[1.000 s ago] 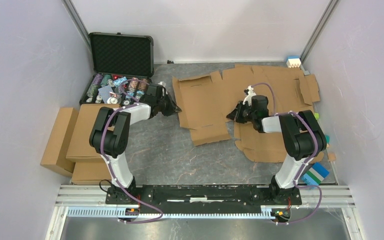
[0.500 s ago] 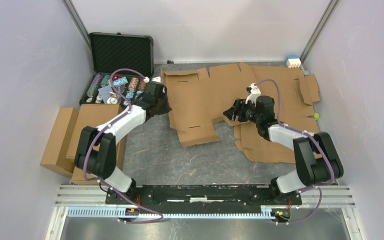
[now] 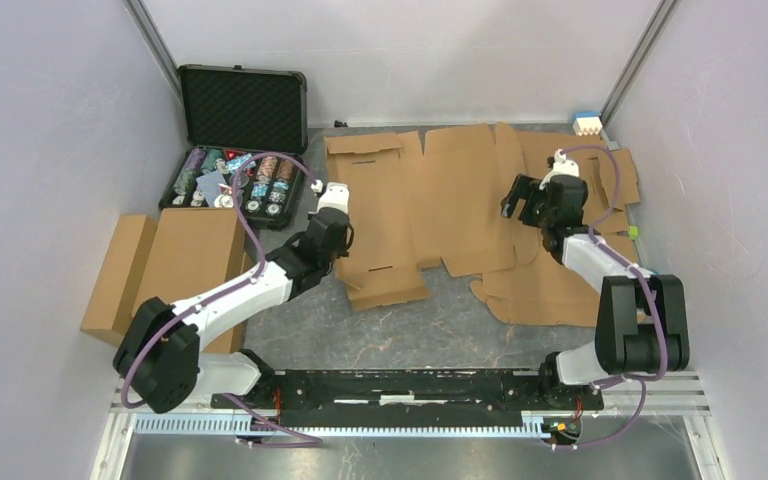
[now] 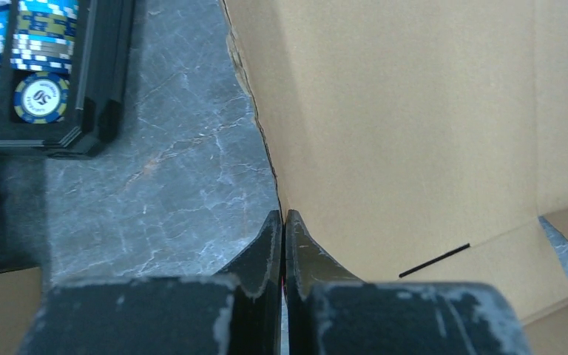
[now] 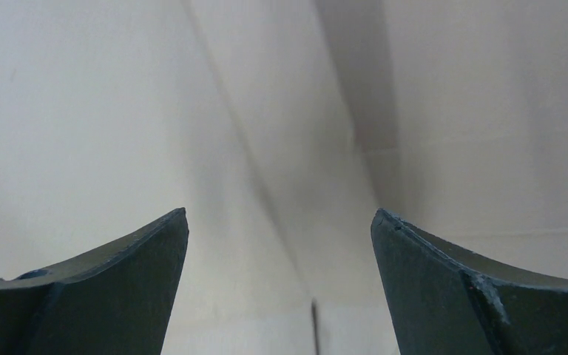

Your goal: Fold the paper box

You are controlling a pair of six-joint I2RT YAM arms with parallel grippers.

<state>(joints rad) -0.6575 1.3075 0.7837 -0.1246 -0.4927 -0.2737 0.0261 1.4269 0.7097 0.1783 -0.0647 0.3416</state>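
Paper box (image 3: 380, 200): flat corrugated sheet, judged light, stiff, creasing along scores; best taken at edges. Left tool (image 4: 282, 225) pinched its edge; right tool (image 5: 279, 229) gaped wide, empty.

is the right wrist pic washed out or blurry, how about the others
Right wrist: washed out, the cardboard pale and soft, open right gripper dark against it. Left wrist: sharp, paper box and poker chips crisp. Top external: even light, soft shadows.

Left gripper (image 4: 282, 218) pinched closed on a low, outstretched arm; right gripper (image 5: 279, 214) spread wide, wrist raised.
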